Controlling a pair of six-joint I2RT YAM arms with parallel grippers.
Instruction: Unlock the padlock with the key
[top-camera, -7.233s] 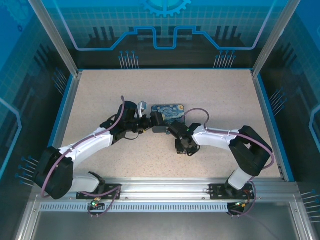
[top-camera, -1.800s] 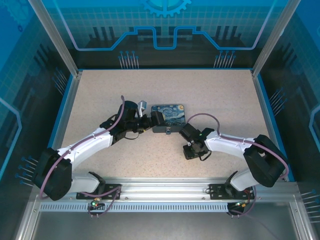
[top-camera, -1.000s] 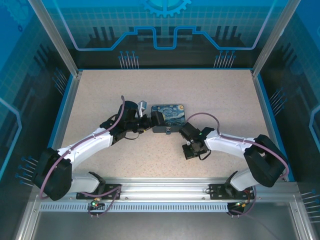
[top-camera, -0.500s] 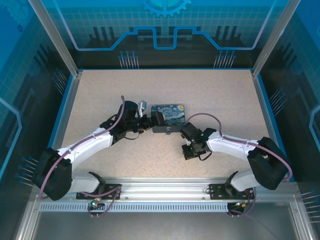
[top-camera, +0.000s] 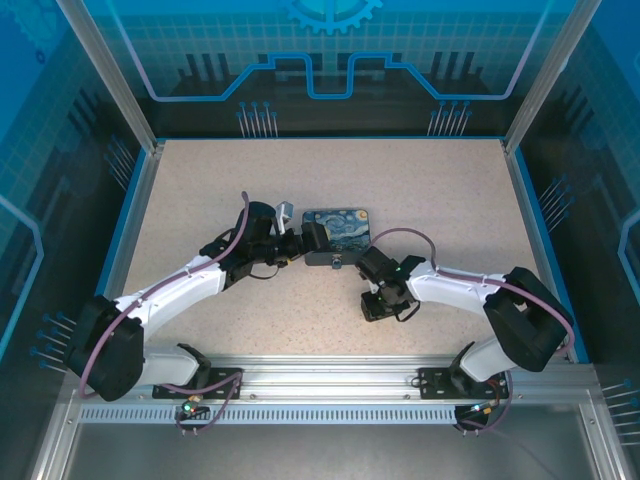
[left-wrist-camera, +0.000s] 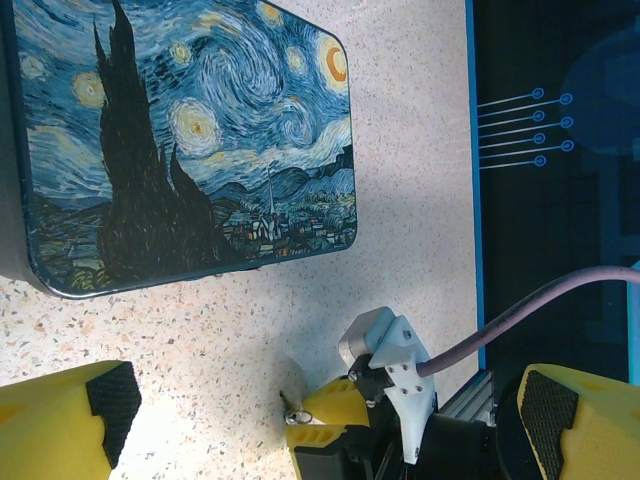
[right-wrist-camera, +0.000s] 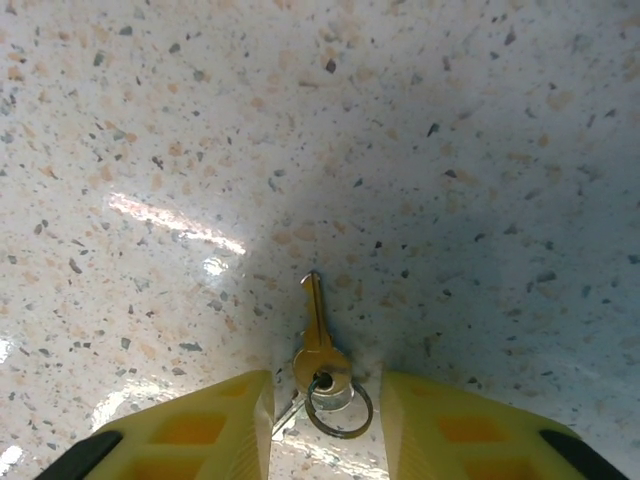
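While the left pincer (top-camera: 303, 243) is standing wide beside the box (top-camera: 340, 225), the right pincer (right-wrist-camera: 327, 400) is straddling, narrowly parted and not gripping, the key (right-wrist-camera: 316, 320), which is lying flat mid-surface. Step: key pickup. Next move is probably needing closure on its head, then alignment with the padlock (top-camera: 338, 264).

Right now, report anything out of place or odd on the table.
The key lies flat on the table between the right hand's parted fingers, ungripped. That looks odd, since unlocking needs it held. Nothing looks spilled or damaged.
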